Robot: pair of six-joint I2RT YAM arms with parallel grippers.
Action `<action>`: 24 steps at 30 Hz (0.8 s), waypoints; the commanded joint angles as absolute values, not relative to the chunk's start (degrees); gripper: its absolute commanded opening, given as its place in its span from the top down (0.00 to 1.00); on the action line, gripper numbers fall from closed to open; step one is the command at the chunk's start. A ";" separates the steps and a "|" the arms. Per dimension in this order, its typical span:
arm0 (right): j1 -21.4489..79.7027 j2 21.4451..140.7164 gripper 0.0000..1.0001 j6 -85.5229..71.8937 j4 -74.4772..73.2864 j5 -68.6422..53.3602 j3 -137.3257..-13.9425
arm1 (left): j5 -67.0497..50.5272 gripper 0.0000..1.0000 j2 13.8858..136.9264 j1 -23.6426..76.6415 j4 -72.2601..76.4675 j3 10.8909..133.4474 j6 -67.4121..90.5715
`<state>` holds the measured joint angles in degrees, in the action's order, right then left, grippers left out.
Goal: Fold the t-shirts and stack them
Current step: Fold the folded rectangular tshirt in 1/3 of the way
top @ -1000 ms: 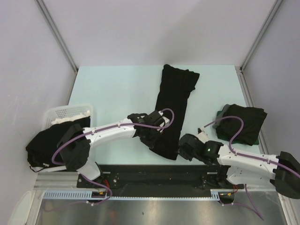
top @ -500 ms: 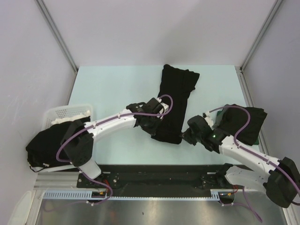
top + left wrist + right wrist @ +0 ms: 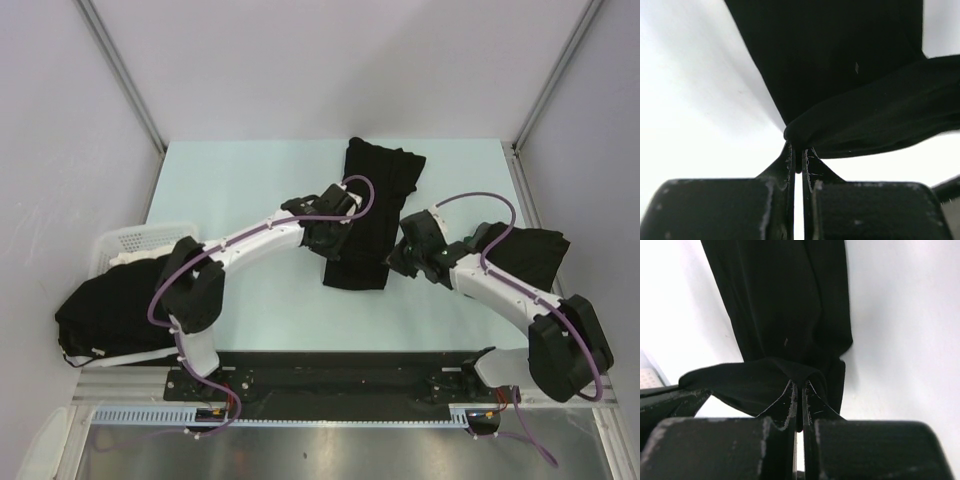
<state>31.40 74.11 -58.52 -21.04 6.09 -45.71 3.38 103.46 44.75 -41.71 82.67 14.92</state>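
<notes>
The black t-shirt lies as a long strip on the worktop, its long axis running away from the arms; the left claw and the right claw each clench one near corner; the free end lies beyond both.

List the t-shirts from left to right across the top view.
heap of black t-shirts → long t-shirt stretched out mid-table → folded stack of t-shirts
</notes>
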 commanded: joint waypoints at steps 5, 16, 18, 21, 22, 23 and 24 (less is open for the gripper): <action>27.86 79.27 1.00 -50.81 -17.40 5.45 -52.90 | 9.58 1.00 108.63 43.07 -42.36 90.78 13.27; 23.82 84.63 1.00 -45.09 -18.10 5.62 -58.88 | 12.74 1.00 110.92 41.57 -43.42 98.17 13.01; 23.47 85.16 1.00 -43.87 -18.19 6.06 -59.41 | 12.83 1.00 110.83 41.31 -42.98 98.79 12.92; 22.85 86.13 1.00 -41.93 -18.54 6.59 -60.47 | 13.18 1.00 110.83 40.87 -42.10 99.67 12.66; 22.59 86.31 1.00 -41.40 -18.63 6.77 -60.64 | 13.36 1.00 111.18 40.70 -41.93 100.10 12.57; 22.15 86.74 1.00 -41.05 -18.63 6.94 -61.25 | 13.45 1.00 111.44 40.61 -41.75 100.37 12.48; 21.89 87.01 1.00 -40.87 -18.63 6.94 -61.43 | 13.36 1.00 111.62 40.43 -41.75 100.63 12.39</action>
<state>23.64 85.84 -44.75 -18.35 4.03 -58.59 10.11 111.22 42.22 -42.52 97.30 14.35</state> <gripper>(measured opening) 0.023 0.027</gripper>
